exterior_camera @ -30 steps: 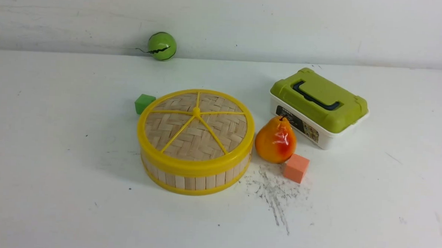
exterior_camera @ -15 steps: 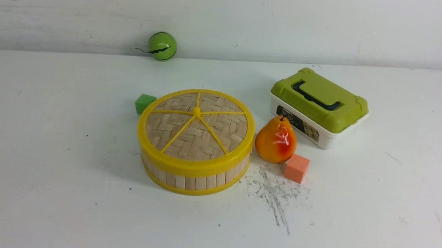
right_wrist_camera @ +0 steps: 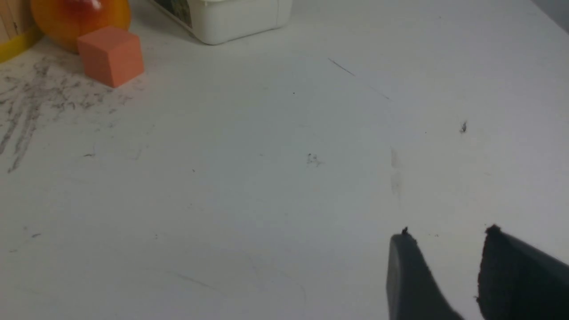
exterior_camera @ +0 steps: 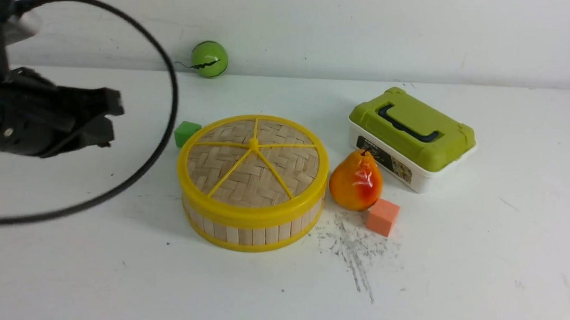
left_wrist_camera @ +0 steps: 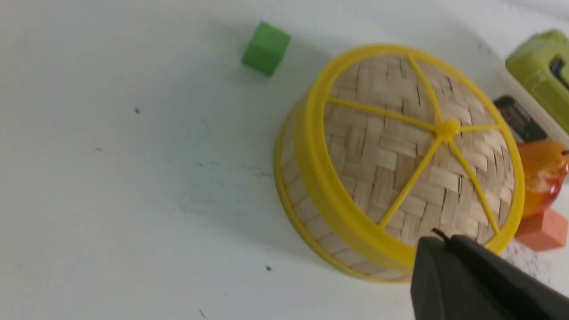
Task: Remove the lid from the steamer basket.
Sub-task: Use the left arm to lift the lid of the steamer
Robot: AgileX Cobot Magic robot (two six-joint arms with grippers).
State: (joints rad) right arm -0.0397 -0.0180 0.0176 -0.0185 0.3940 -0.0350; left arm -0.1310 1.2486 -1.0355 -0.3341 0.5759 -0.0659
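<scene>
The lid (exterior_camera: 253, 163), a woven bamboo disc with a yellow rim, spokes and centre knob, sits closed on the steamer basket (exterior_camera: 253, 235) at the table's middle. Both also show in the left wrist view: the lid (left_wrist_camera: 400, 146) and the basket's slatted wall (left_wrist_camera: 306, 209). My left gripper (exterior_camera: 110, 118) hovers to the left of the basket, apart from it and above the table. In the left wrist view the gripper (left_wrist_camera: 446, 240) has its jaws together and holds nothing. My right gripper (right_wrist_camera: 449, 233) is open and empty over bare table, right of the orange cube; it does not show in the front view.
A green cube (exterior_camera: 186, 132) lies just behind-left of the basket. A pear (exterior_camera: 356, 182) and an orange cube (exterior_camera: 382, 217) stand at its right. A white box with green lid (exterior_camera: 411, 132) is behind them. A green ball (exterior_camera: 209, 59) rests at the back wall. A black cable (exterior_camera: 169, 102) loops from the left arm.
My left arm and its cable have come into the front view from the left. The basket, lid and other objects have not moved.
</scene>
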